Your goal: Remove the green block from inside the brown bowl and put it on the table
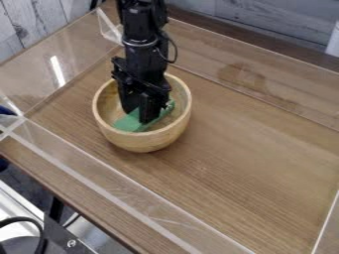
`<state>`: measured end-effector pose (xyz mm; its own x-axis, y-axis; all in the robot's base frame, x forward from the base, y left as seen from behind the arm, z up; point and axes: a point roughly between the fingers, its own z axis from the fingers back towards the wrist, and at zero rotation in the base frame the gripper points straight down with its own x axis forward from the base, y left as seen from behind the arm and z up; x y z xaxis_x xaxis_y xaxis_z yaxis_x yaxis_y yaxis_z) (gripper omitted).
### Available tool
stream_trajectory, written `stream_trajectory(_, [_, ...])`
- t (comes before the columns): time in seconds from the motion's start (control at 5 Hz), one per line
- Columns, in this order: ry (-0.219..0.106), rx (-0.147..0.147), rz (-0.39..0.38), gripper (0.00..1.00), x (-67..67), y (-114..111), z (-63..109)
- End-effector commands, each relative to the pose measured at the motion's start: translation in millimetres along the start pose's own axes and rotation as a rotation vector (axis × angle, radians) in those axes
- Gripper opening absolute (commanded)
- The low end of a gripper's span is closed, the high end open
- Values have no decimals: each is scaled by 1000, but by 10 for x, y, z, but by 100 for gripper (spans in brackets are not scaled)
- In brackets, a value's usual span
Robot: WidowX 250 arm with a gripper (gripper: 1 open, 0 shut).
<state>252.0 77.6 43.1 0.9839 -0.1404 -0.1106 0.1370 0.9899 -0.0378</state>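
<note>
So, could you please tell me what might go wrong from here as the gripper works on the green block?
The gripper is down inside the brown bowl, so it could catch the rim and drag the bowl along. The green block lies low in there, partly hidden by the gripper, so a poor grip might let it slip on the way up.

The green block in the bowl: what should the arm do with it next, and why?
Probably close the gripper gently and check its grip before lifting: its fingers reach down at the green block, which lies inside the brown bowl.
</note>
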Motion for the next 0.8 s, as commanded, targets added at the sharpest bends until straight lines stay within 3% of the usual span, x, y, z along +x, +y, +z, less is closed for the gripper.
stream_trajectory(0.0, [-82,28,6,0,47,44,222])
stream_trajectory(0.2, [-102,29,2,0,52,41,265])
stream_trajectory(0.6, [-122,21,29,0,25,70,518])
